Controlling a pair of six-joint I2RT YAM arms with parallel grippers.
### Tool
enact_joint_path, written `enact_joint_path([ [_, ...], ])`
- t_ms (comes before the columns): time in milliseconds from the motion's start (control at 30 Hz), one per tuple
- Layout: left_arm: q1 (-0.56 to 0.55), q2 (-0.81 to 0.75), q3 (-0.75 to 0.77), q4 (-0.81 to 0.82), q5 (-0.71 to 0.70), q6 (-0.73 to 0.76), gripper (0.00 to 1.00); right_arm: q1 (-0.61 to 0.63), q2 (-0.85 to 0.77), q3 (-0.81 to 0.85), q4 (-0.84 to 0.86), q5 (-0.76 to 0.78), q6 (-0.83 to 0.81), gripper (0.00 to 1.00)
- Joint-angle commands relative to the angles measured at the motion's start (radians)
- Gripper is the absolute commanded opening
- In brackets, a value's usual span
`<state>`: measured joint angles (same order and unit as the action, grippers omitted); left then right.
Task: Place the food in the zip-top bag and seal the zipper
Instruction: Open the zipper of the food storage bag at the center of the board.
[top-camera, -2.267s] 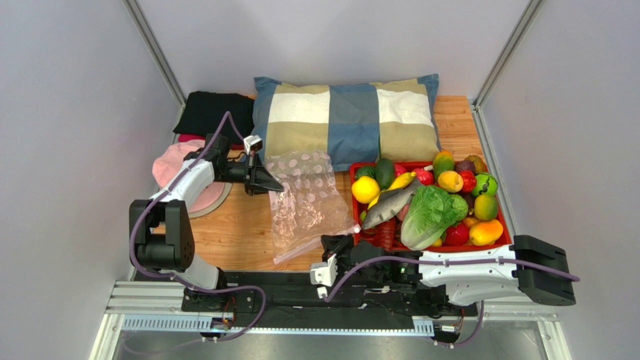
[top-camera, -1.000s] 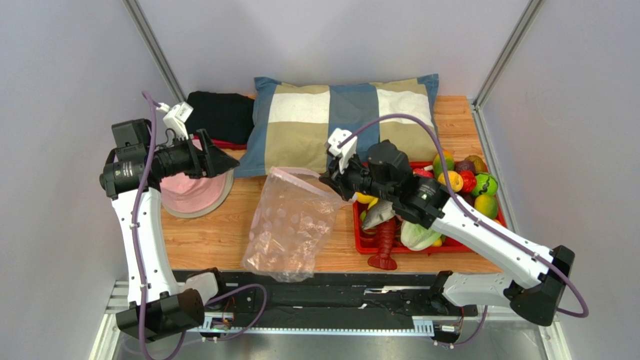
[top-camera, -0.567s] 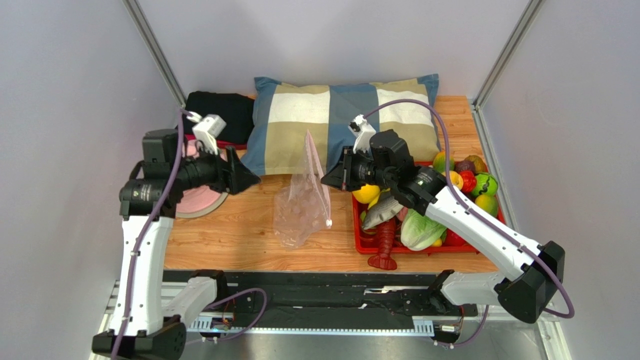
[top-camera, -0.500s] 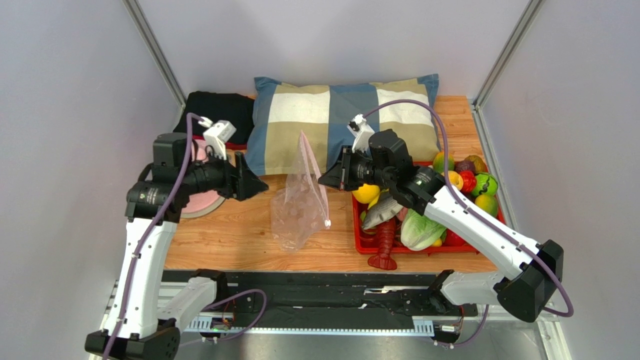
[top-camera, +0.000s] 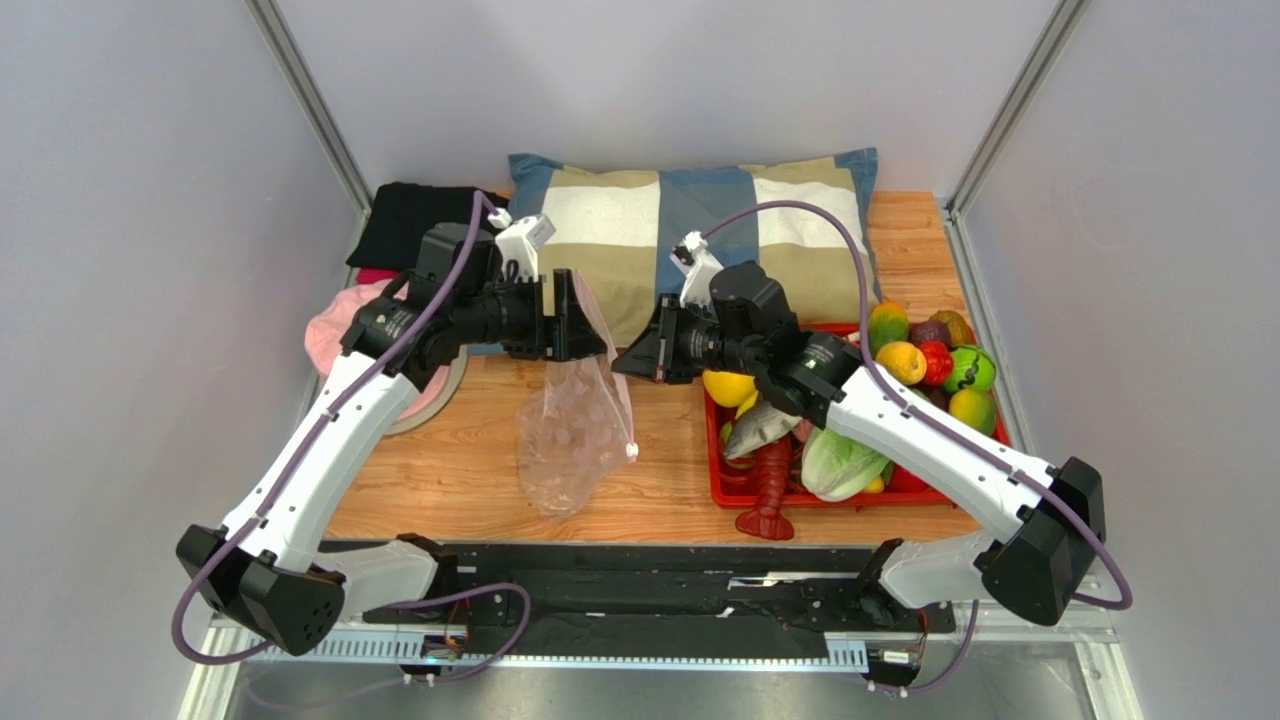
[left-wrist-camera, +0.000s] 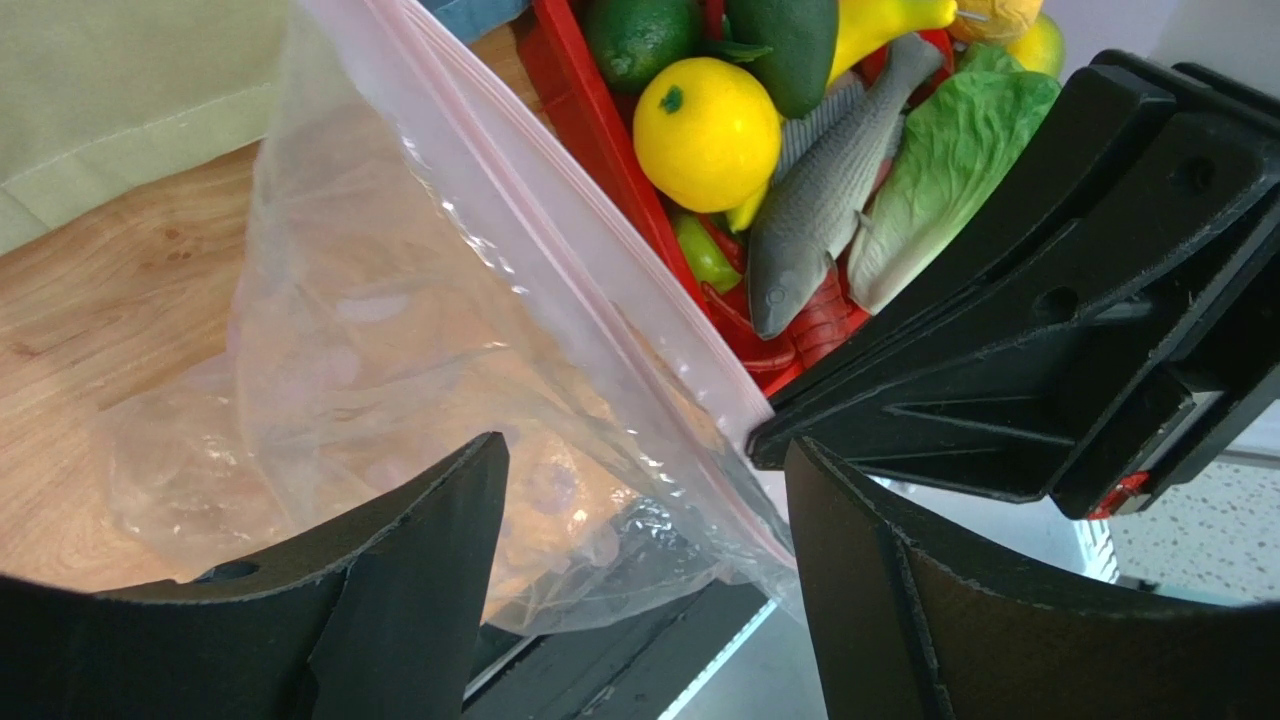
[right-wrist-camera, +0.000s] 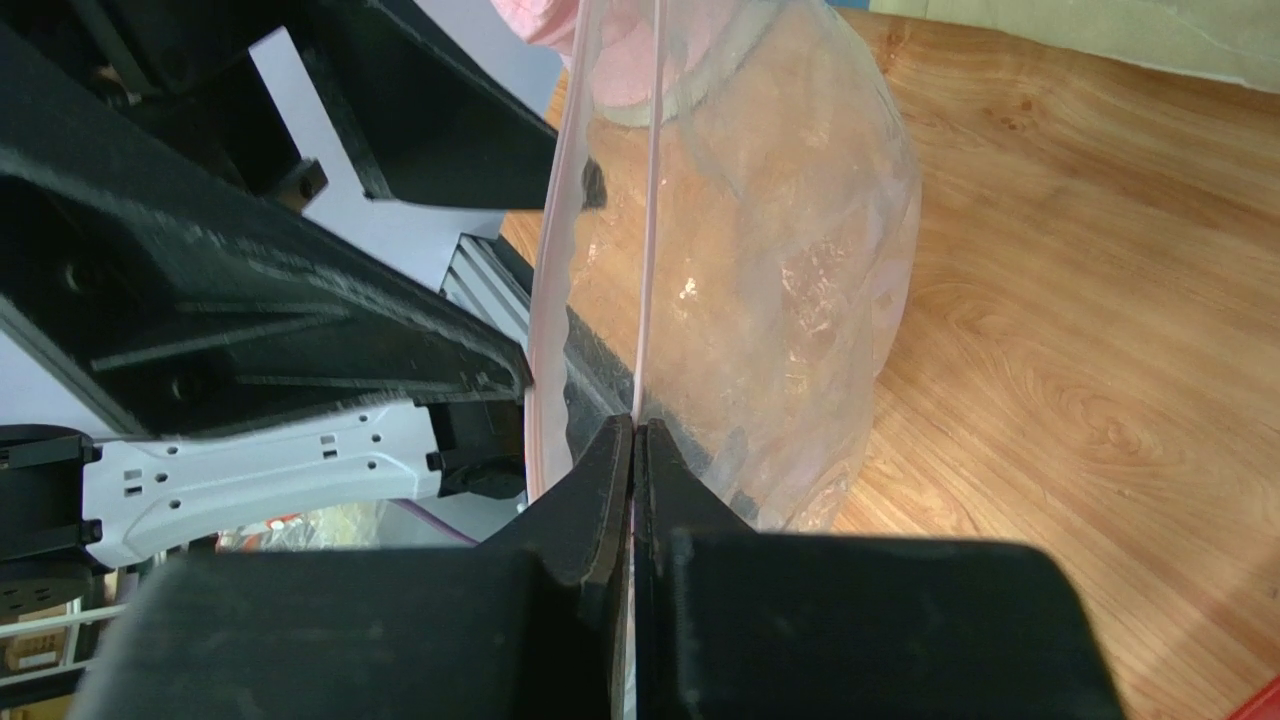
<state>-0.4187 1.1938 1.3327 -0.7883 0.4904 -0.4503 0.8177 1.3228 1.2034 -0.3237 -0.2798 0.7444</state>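
The clear dotted zip-top bag (top-camera: 576, 428) hangs upright over the wooden table, its bottom resting on the wood. My right gripper (top-camera: 621, 366) is shut on one side of its top edge (right-wrist-camera: 633, 431). The pinkish zipper (left-wrist-camera: 579, 248) runs slanting across the left wrist view. My left gripper (top-camera: 586, 333) is open, its fingers either side of the bag's mouth (left-wrist-camera: 643, 450) and not pinching it. The food lies in the red tray (top-camera: 902, 494): grey fish (left-wrist-camera: 819, 195), lettuce (left-wrist-camera: 939, 165), avocado (left-wrist-camera: 781, 30) and other fruit.
A checked pillow (top-camera: 691, 240) lies at the back, with black cloth (top-camera: 428, 222) and a pink cloth (top-camera: 338, 323) at the back left. A red toy lobster (top-camera: 769, 498) hangs over the tray's front edge. The two grippers nearly touch above the bag.
The right gripper raised the bag from flat to hanging and has shifted it slightly left. The left arm has swung right, bringing its open fingers around the bag's mouth.
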Motion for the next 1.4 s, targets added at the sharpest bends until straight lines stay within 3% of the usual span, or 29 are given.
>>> enact_joint_path([
  [0, -0.046, 0.015, 0.054, 0.018, -0.111, -0.042, 0.75, 0.011, 0.027, 0.067, 0.063, 0.044, 0.007, 0.0],
  [233, -0.052, 0.056, 0.08, -0.066, -0.219, -0.004, 0.48, 0.029, 0.041, 0.077, 0.049, 0.091, -0.014, 0.0],
  [333, -0.045, 0.053, 0.088, -0.11, -0.233, 0.044, 0.26, 0.026, 0.035, 0.077, 0.031, 0.114, -0.036, 0.0],
  [400, -0.023, 0.047, 0.082, -0.124, -0.204, 0.068, 0.18, 0.026, 0.02, 0.067, 0.011, 0.128, -0.06, 0.0],
  [433, 0.012, 0.047, 0.08, -0.146, -0.185, 0.077, 0.05, 0.021, 0.012, 0.058, 0.003, 0.133, -0.072, 0.0],
  [467, 0.03, 0.05, 0.082, -0.158, -0.146, 0.088, 0.0, 0.018, 0.004, 0.048, -0.011, 0.151, -0.091, 0.0],
  [667, 0.141, 0.029, 0.074, -0.235, -0.046, 0.2, 0.0, -0.04, -0.071, -0.024, -0.127, 0.255, -0.244, 0.0],
  [833, 0.15, 0.006, 0.089, -0.268, -0.006, 0.301, 0.0, -0.089, -0.119, -0.071, -0.205, 0.318, -0.344, 0.0],
  [1100, 0.078, 0.046, 0.043, -0.206, 0.215, 0.245, 0.0, -0.091, -0.139, -0.074, -0.178, 0.107, -0.438, 0.0],
  [1200, 0.055, 0.073, -0.013, -0.12, 0.252, 0.162, 0.0, -0.091, -0.152, -0.045, -0.246, 0.125, -0.519, 0.13],
  [1233, 0.043, 0.085, -0.021, -0.089, 0.261, 0.15, 0.0, -0.091, -0.157, -0.019, -0.271, 0.131, -0.54, 0.27],
  [1300, 0.037, 0.115, -0.027, -0.048, 0.258, 0.116, 0.0, -0.094, -0.175, 0.002, -0.342, 0.137, -0.588, 0.44],
  [1333, 0.035, 0.122, -0.03, -0.034, 0.26, 0.104, 0.0, -0.097, -0.2, 0.022, -0.363, 0.14, -0.597, 0.63],
  [1367, 0.035, 0.133, -0.03, -0.022, 0.257, 0.092, 0.0, -0.095, -0.211, 0.028, -0.382, 0.161, -0.603, 0.71],
])
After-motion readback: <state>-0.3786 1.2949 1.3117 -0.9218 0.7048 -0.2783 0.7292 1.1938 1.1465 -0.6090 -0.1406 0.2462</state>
